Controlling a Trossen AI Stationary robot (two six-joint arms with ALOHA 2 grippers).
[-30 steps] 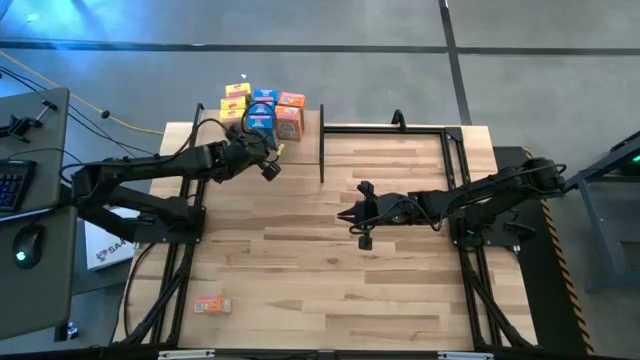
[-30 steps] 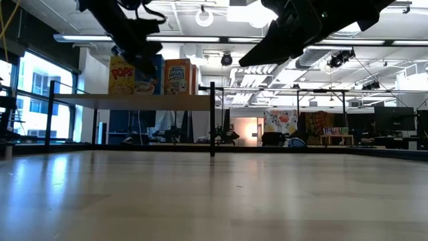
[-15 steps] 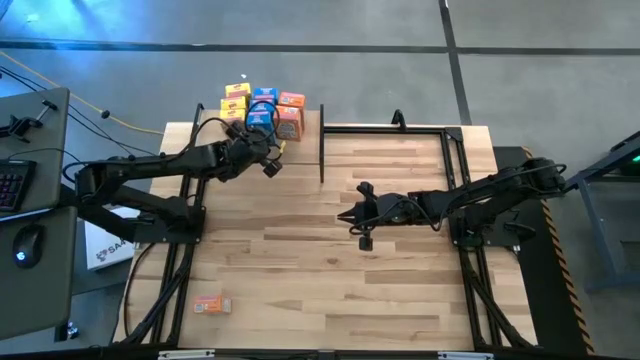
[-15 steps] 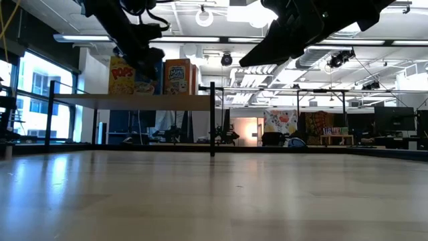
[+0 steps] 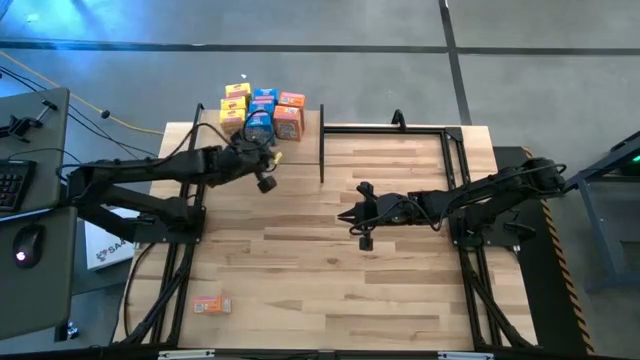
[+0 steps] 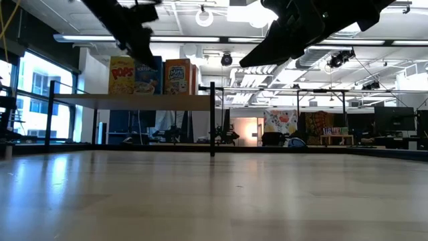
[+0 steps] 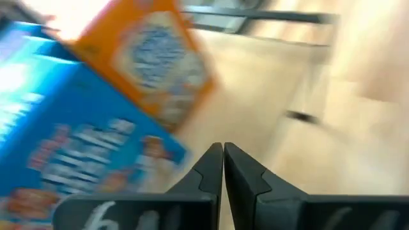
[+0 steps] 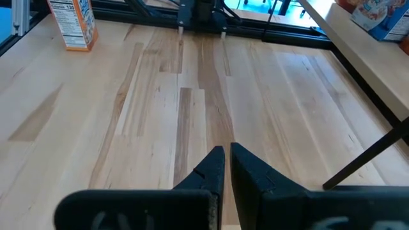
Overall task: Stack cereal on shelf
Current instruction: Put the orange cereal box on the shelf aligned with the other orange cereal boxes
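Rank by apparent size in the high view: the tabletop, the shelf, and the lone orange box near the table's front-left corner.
1. Tabletop, largest by far.
2. Shelf: only partly covered by the cereal boxes, but clearly smaller than the tabletop.
3. Lone orange box, smallest.

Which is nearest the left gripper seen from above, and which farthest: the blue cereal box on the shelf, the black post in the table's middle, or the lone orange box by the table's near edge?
1. Blue cereal box, just beyond the left gripper, on the shelf.
2. Black post, towards the right arm.
3. Lone orange box, at the near edge.
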